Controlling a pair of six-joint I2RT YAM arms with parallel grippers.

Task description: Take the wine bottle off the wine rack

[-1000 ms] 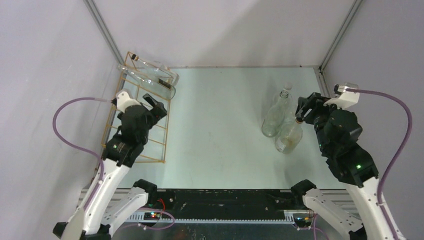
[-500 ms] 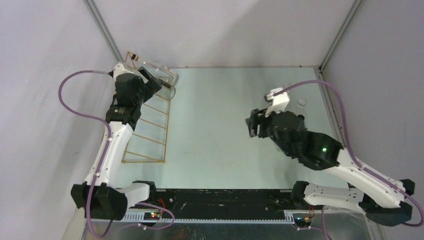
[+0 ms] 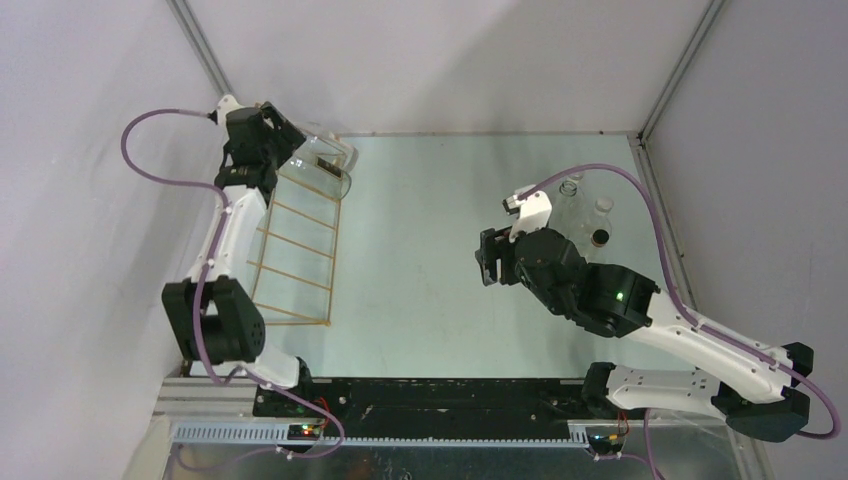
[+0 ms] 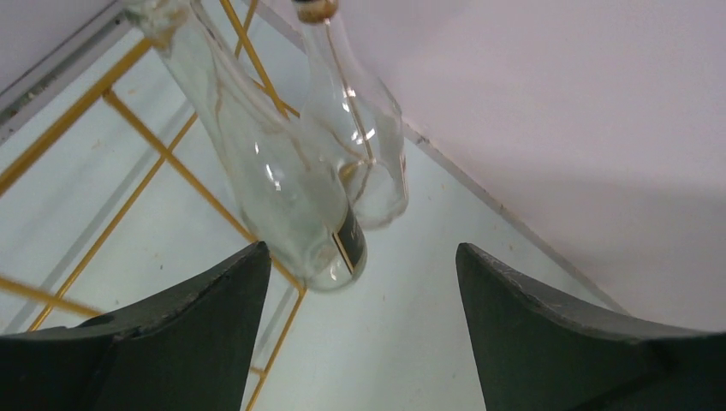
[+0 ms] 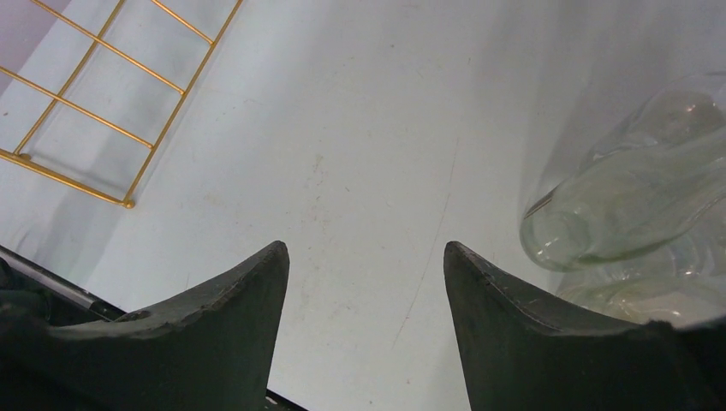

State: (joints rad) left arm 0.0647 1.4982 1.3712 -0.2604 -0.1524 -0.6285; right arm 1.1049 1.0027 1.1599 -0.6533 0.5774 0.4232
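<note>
We count 2 clear wine bottles on the 1 wine rack, both lying at its far end in the far-left corner of the table. The labelled wine bottle is the nearer of the 2, with a dark label close to its base. The second wine bottle lies just behind it, close to the back wall. In the left wrist view the labelled wine bottle crosses the gold wires of the wine rack with its base towards the open table. The second wine bottle lies just beside it, and their bodies overlap from this angle. The rest of the rack carries nothing, and its rungs run back towards the arm bases.

The left gripper hangs over the far end of the rack, right by the 2 bottles. From its own camera the left gripper is spread wide, its 2 dark fingers on either side of the view and grasping nothing.

The right gripper is well apart from the rack, above bare table near the middle. In its own view the right gripper is likewise released, with only table between its 2 fingers.

Behind the right arm stands a group of clear bottles. We make out 4 tops there, though the arm hides their bodies. The right wrist view shows the group of clear bottles as overlapping glass, too merged to count.
</note>
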